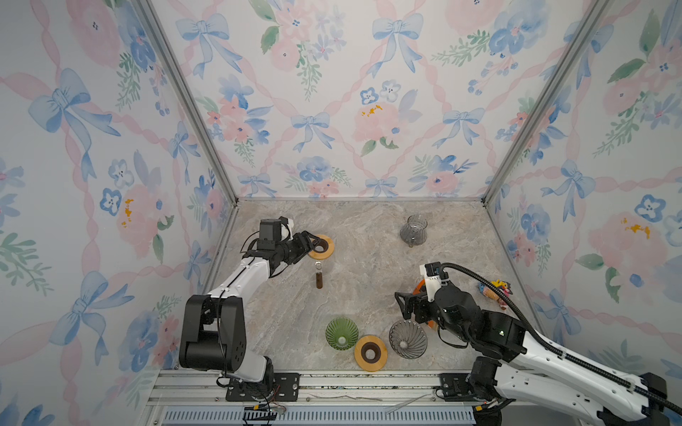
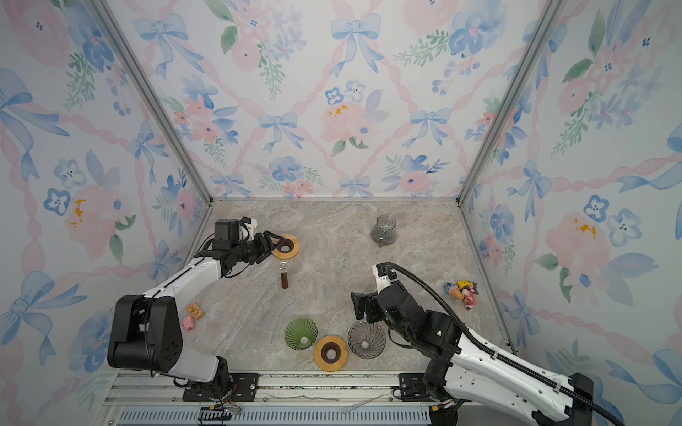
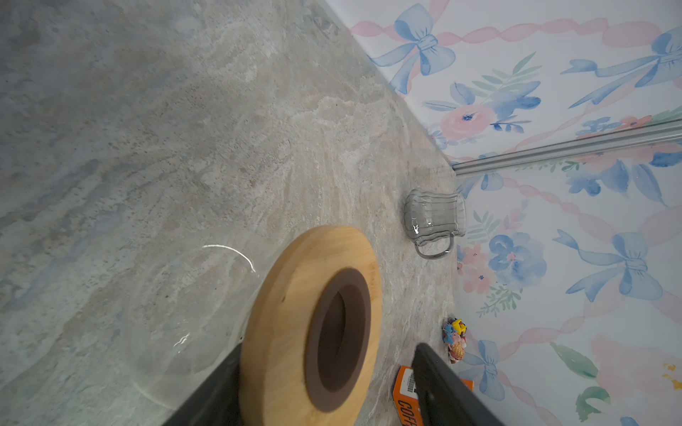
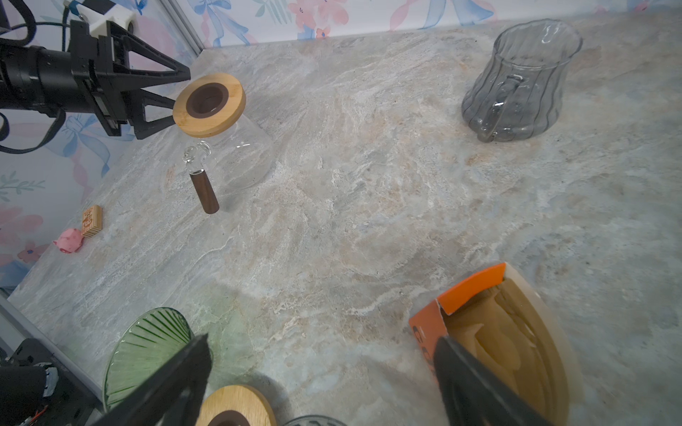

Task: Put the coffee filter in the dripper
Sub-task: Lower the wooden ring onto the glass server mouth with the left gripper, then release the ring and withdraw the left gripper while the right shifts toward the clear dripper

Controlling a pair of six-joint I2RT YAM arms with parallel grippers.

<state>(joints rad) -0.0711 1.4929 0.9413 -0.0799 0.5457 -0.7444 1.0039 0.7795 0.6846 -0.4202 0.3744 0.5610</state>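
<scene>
Tabletop [image 1: 369, 265] marbled, walls [image 1: 332, 110] floral — left claw [image 1: 314, 242] parted astride wooden ring [image 1: 329, 246]; right claw [image 1: 402, 306] wide, empty.

The left gripper [image 1: 315, 245] reaches far forward, jaws parted. The right gripper [image 1: 401, 306] hovers nearer, jaws wide apart.

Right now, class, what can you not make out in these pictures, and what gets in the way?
- Orange filter box: in a top view, mostly behind the right arm.
- Its lettering: left wrist view, cut off by the edge.
- Grey dripper: right wrist view, only a sliver at the edge.
- Toy figures: both top views, too small to identify.
</scene>
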